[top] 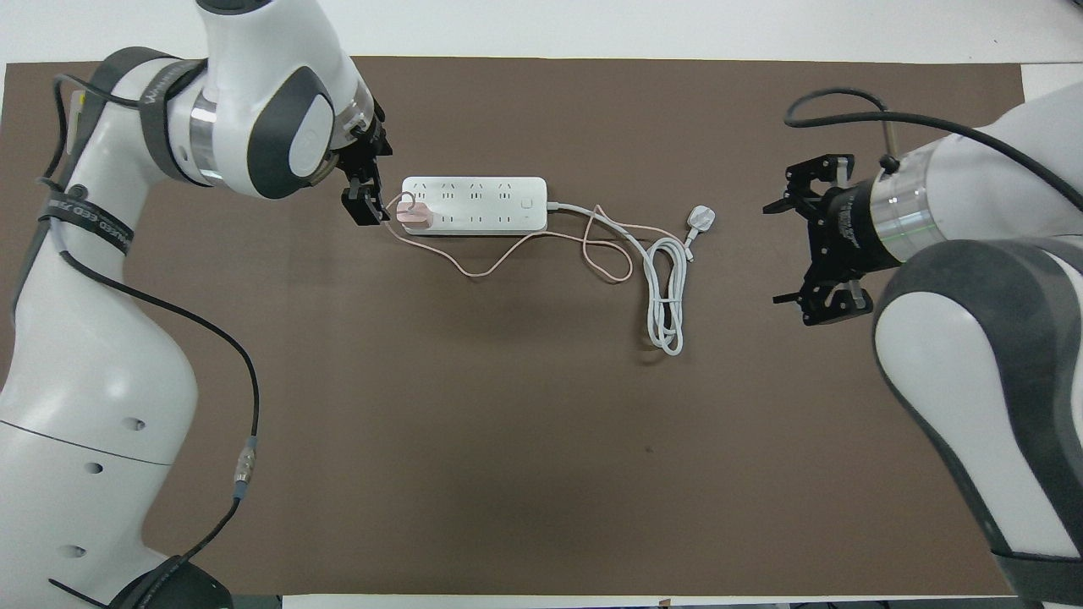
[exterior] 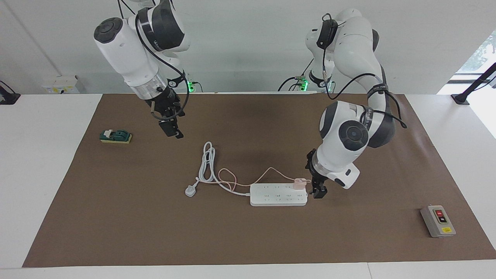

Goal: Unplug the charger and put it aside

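Observation:
The pale pink charger (exterior: pixel 298 183) (top: pixel 415 216) sits plugged into the white power strip (exterior: pixel 278 195) (top: pixel 474 193), at the strip's end toward the left arm's end of the table. Its thin pink cable (exterior: pixel 267 171) (top: pixel 474 271) loops over the mat on the side nearer to the robots. My left gripper (exterior: pixel 318 191) (top: pixel 365 205) hangs low just beside that end of the strip, close to the charger, open and holding nothing. My right gripper (exterior: pixel 172 131) (top: pixel 772 254) is open and empty, up over the mat toward the right arm's end.
The strip's thick white cord (exterior: pixel 206 164) (top: pixel 666 296) lies coiled beside it and ends in a white plug (exterior: pixel 190 190) (top: pixel 701 219). A green switch block (exterior: pixel 115 136) sits toward the right arm's end. A grey box with red and black buttons (exterior: pixel 438 221) sits toward the left arm's end.

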Tool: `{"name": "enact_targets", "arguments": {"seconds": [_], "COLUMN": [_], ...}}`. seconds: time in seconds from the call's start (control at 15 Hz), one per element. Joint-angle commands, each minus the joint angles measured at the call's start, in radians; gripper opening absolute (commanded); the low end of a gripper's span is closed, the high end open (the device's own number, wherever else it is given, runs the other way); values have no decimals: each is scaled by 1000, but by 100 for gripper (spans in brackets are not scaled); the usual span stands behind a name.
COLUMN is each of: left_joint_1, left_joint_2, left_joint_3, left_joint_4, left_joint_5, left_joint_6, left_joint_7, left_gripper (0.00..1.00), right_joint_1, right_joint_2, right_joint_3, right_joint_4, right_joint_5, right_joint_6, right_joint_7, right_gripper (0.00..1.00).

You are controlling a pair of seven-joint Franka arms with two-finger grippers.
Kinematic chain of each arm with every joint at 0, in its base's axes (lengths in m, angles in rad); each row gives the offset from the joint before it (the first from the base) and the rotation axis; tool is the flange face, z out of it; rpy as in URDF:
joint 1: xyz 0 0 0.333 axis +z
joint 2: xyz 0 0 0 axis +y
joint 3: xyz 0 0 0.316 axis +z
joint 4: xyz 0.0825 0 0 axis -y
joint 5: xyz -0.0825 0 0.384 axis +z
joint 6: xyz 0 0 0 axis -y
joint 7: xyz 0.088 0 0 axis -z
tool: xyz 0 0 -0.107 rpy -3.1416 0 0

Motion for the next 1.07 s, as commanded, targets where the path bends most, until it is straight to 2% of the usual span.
{"name": "enact_targets", "arguments": {"seconds": [0.0,0.4,0.8,1.0], "left_joint_1": [12,20,29,32], "left_joint_2": [-15,-71,-91,-91], "left_joint_3": [-3,0,-8,-8], "left_joint_4": [-58,-225,-267,-268], "left_joint_5": [24,25,25,25], "left_joint_6": [68,174,183,198], "left_joint_7": [-41,-36,-25,-25], "left_gripper": [100,100,100,100], "right_joint_1": [34,114,151,168], "right_joint_2": [51,215,394,442], "right_joint_3": [5,0,2,0], "right_joint_4": [34,174,283,291], "right_joint_5": [36,66,56,56], "right_joint_6": [50,79,136,206], "right_joint_7": [42,98,106,108], "right_gripper": [100,100,100,100]}}
